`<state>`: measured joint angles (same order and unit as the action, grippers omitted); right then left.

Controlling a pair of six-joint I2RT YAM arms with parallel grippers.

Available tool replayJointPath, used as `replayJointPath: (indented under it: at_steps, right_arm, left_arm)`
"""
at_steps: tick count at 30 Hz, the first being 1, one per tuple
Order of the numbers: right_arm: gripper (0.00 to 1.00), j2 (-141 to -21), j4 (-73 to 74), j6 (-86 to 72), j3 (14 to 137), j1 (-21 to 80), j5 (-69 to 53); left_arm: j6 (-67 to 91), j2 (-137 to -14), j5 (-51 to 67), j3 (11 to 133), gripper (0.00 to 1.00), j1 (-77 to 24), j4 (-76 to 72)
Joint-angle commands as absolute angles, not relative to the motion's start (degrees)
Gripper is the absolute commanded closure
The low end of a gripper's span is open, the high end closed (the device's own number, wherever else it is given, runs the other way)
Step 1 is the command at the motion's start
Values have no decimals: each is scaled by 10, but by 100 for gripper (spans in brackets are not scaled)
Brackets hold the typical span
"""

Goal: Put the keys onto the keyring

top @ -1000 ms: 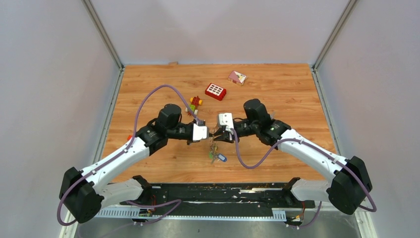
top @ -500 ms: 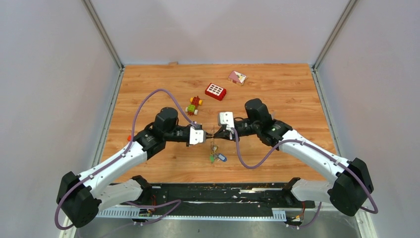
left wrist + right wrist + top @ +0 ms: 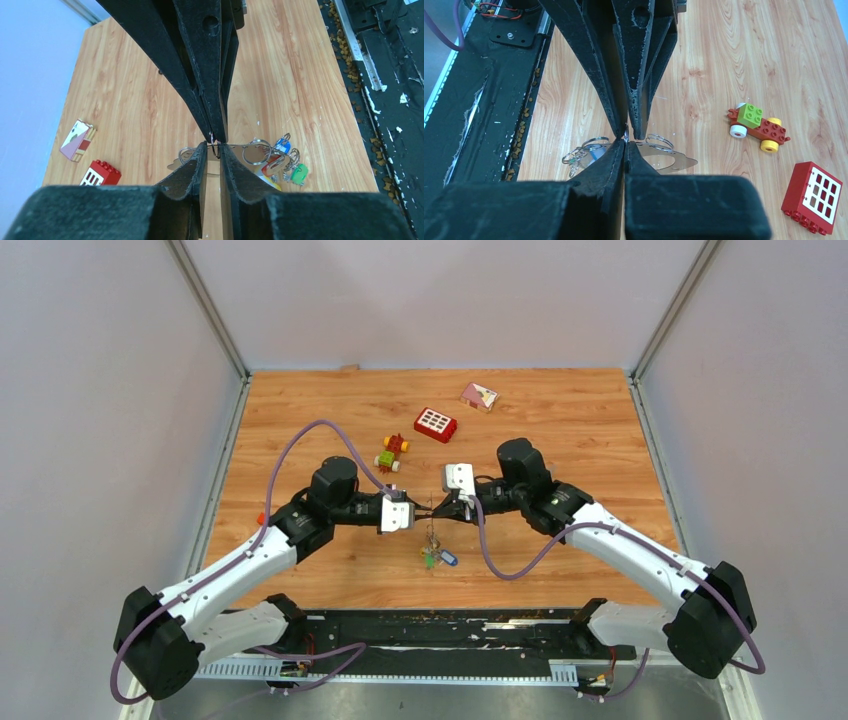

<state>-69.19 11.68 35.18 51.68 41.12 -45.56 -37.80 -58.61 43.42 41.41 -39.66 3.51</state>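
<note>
Both grippers meet tip to tip above the middle of the table (image 3: pixel 560 440), clear of the wood. Left gripper (image 3: pixel 418 512) is opening around the thin wire of the keyring (image 3: pixel 215 148). In the left wrist view its fingers (image 3: pixel 192 170) leave only a sliver of a gap, with the wire in it. Right gripper (image 3: pixel 438 510) comes in from the opposite side, jaws pressed tight on the same wire just beside the left's fingertips. Its fingertips (image 3: pixel 616 155) touch in its own wrist view.

Keys (image 3: pixel 437 557) hang in one bunch below the pinch point, blue and green tags lowest. Cannot tell from the overhead view whether the bunch touches the table. Red and yellow tags also show in the left wrist view.

Behind the grippers: block toy car (image 3: pixel 391 453), red brick with white squares (image 3: pixel 436 424), and a pink-and-white block (image 3: pixel 479 395) nearer the back edge, all well apart from the keys.
</note>
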Motion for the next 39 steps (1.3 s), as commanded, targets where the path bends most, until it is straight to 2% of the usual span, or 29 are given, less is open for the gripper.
replayJointPath:
  at_steps: [1,10,18,39]
  right_arm:
    - [100,-674,89,345,524,413,-477]
    - [100,-673,88,345,523,413,-467]
    - [100,-674,75,350,516,413,-420]
    - [100,-672,76,332,523,412,-451]
  left_arm:
    - [-381,-581,435,414,76,-394,8]
    - [-389,-583,446,416,70,-393,26]
    - [-384,-560,493,412,59,-365,41]
    - [-363,-624,494,430,66,-365,-5]
